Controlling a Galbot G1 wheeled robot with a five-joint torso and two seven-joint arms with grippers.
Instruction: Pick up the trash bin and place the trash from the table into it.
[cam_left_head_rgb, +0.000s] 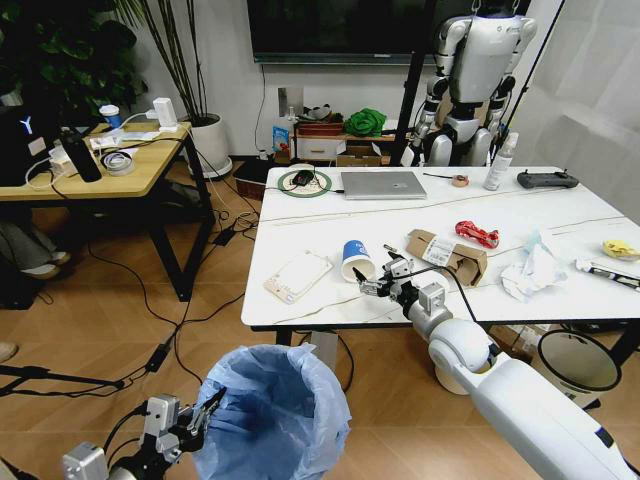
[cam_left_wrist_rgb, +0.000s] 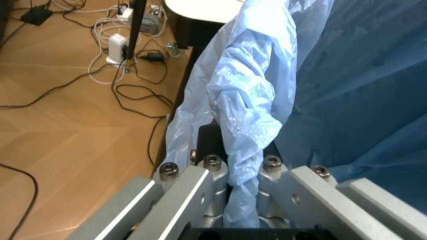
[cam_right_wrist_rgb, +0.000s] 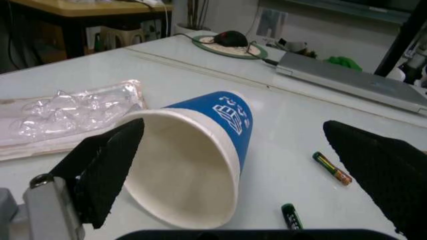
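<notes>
The trash bin (cam_left_head_rgb: 272, 412), lined with a crinkly light-blue bag, hangs low in front of the table (cam_left_head_rgb: 560, 215). My left gripper (cam_left_head_rgb: 203, 413) is shut on its rim, and the left wrist view shows the bag (cam_left_wrist_rgb: 250, 107) pinched in that gripper (cam_left_wrist_rgb: 237, 175). A blue-white paper cup (cam_left_head_rgb: 356, 260) lies on its side near the table's front edge. My right gripper (cam_left_head_rgb: 374, 283) is open right at it, and the cup (cam_right_wrist_rgb: 193, 160) sits between its black pads (cam_right_wrist_rgb: 110, 167). More trash lies on the table: a torn cardboard box (cam_left_head_rgb: 447, 255), red wrapper (cam_left_head_rgb: 477, 234), tissues (cam_left_head_rgb: 530, 268), pink-white packet (cam_left_head_rgb: 297, 276), yellow peel (cam_left_head_rgb: 620, 248).
A silver laptop (cam_left_head_rgb: 383, 184), black controller (cam_left_head_rgb: 547, 180) and spray bottle (cam_left_head_rgb: 499, 163) stand at the table's back. Two small batteries (cam_right_wrist_rgb: 331, 168) lie beside the cup. A grey-and-black bin (cam_left_head_rgb: 577, 362) sits under the table's right end. A wooden desk (cam_left_head_rgb: 100, 160) stands on the left, with cables across the floor.
</notes>
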